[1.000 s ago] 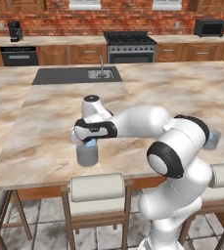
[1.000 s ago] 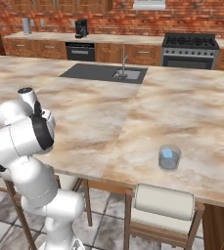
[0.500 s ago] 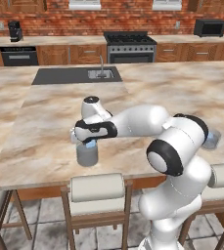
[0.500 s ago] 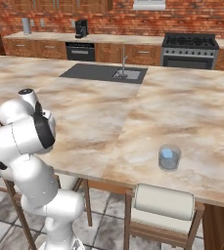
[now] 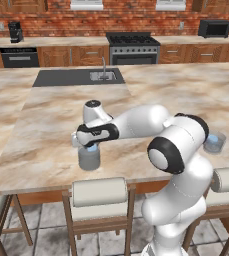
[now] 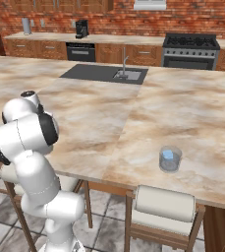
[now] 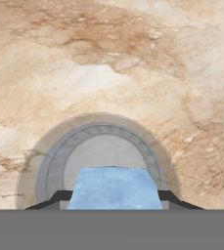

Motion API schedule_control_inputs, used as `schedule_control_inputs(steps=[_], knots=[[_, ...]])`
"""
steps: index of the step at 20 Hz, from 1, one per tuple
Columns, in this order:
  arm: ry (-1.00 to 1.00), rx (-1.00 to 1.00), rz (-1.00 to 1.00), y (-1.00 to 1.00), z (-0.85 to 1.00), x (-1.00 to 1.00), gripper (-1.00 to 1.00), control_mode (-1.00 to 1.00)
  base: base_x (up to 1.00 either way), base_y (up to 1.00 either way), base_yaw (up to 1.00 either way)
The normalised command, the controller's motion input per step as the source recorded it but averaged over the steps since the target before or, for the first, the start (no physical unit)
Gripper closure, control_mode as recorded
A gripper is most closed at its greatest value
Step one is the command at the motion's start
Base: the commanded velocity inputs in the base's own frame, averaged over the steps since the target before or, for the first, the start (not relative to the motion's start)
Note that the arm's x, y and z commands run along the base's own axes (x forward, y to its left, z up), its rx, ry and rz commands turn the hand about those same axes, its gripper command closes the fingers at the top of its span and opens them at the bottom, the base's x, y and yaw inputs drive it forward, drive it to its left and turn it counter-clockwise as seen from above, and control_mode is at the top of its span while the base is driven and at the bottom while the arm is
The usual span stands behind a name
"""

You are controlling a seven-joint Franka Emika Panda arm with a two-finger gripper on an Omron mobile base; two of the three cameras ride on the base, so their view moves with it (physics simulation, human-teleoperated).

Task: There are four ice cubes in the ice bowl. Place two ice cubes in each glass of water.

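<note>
We are holding a tiny light-blue translucent ice cube pinched in the two-finger gripper directly above the short clear glass of water, keeping it centred over the rim before releasing.

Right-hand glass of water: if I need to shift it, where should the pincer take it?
Probably across the side wall of the glass of water, below the rim, coming level from the near counter edge: it stands upright, a cylinder with nothing beside it. First the pincer must drop its ice cube.
</note>
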Motion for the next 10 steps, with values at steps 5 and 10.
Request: schedule_control_inputs(steps=[5,10], knots=[[0.0,0.0,0.0,0.11,-0.16,0.06,1.0,-1.0,0.0,0.0,0.0],[0.0,0.0,0.0,0.07,-0.15,0.18,1.0,-1.0,0.0,0.0,0.0]])
